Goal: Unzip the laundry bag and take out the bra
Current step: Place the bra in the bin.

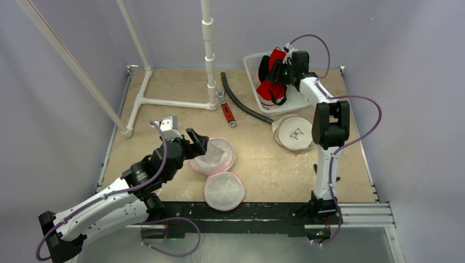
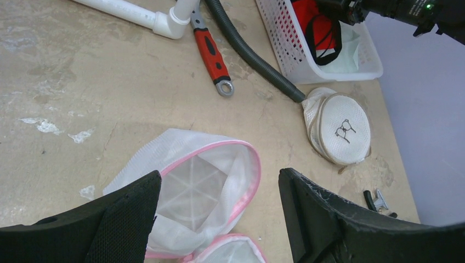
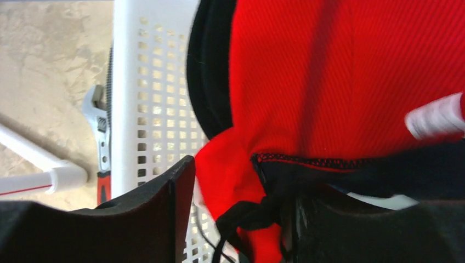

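From above, at the near left of the sandy bench (image 1: 263, 164), the left fingers (image 1: 196, 138) are seen spread wide with nothing between them, well above the white mesh laundry bag with pink trim (image 1: 215, 156). This bag is laid open in two round halves. At the far right, the right fingers (image 1: 278, 73) are lowered over a white perforated plastic basket (image 1: 251, 61), in which the red and black bra (image 1: 270, 89) is heaped. A round beige mesh bag (image 1: 294, 132) is set just beside the basket. A black ribbed hose (image 1: 244, 104) and a red-handled adjustable wrench (image 1: 226, 110) are laid between the basket and a white plastic pipe frame (image 1: 208, 55).

Through the left wrist camera, the left fingers (image 2: 131, 216) are shown far apart and empty, with the unzipped bag (image 2: 203, 181) beneath them and its white inside exposed. Beyond it the wrench (image 2: 211, 52), the hose (image 2: 252, 55), the beige bag (image 2: 340, 129) and the basket (image 2: 285, 44) with the bra (image 2: 318, 27) are seen.

Through the right wrist camera, the right fingers (image 3: 164, 213) are shown parted, with the bra's (image 3: 340, 71) red cloth and black strap bunched between them. Whether the cloth is pinched cannot be told. The basket wall (image 3: 148, 109) and the wrench head (image 3: 98, 120) are visible behind.
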`<state>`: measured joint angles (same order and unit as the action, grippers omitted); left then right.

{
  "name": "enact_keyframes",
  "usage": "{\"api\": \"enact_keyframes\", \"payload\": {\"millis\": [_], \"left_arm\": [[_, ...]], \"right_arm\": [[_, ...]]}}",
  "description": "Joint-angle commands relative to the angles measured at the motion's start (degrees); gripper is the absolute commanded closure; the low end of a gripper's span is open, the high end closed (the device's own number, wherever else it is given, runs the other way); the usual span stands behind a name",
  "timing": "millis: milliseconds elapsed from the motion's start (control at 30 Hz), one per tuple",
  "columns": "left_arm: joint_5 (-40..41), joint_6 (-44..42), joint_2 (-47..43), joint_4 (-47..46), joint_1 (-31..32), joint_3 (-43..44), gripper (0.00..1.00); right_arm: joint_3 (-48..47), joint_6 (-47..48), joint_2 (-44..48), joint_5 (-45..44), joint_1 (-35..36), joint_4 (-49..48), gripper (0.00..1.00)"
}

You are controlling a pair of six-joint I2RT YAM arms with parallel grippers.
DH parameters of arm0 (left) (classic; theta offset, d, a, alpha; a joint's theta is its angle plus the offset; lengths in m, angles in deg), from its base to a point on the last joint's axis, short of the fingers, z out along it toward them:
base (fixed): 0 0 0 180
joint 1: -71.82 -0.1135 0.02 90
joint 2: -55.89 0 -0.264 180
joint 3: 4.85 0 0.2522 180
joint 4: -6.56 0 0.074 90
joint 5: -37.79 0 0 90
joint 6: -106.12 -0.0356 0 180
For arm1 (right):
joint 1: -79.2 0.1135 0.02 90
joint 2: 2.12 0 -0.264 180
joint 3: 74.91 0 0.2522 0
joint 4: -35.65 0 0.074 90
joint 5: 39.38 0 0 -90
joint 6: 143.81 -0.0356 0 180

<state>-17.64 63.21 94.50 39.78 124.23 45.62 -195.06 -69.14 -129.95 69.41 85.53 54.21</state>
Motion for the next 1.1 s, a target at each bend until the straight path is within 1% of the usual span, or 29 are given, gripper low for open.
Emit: {"api": "enact_keyframes", "payload": {"millis": [0,233,367,533,733,833,1033,1067], "left_arm": [[-1.62,1.12,-0.33,-2.68,-0.23,-0.82,0.23],[-2.46,2.10,-1.02,-2.06,-0.23,-1.67,0.23],[-2.86,2.77,-1.23,-1.84,-0.28,-1.90,0.23],[-3.26,3.27,-1.06,-1.93,-0.28,-2.12,0.23],[-4.94,3.90,-0.38,-2.43,-0.28,-2.51,0.23],[-5.60,4.16,-0.26,-2.45,-0.26,-2.61,0.24],[-6.24,4.81,-1.10,-2.24,-0.24,-2.87,0.24],[-6.34,4.92,-1.31,-2.18,-0.26,-2.99,0.24]], "right_arm": [[-0.74,-1.64,5.01,-8.41,-0.05,3.23,0.39],[3.82,-2.38,9.62,-14.89,-0.02,3.00,0.27],[2.63,-2.17,10.13,-18.30,-0.04,5.78,0.24],[1.78,-2.54,10.52,-22.07,-0.08,9.79,0.23],[7.55,-4.34,14.42,-26.06,-0.06,10.62,0.22],[12.15,-4.53,17.75,-27.59,-0.02,7.83,0.09],[14.70,-5.71,21.24,-28.31,-0.02,9.30,0.06],[16.56,-6.20,22.83,-28.66,0.00,7.76,0.07]]}}
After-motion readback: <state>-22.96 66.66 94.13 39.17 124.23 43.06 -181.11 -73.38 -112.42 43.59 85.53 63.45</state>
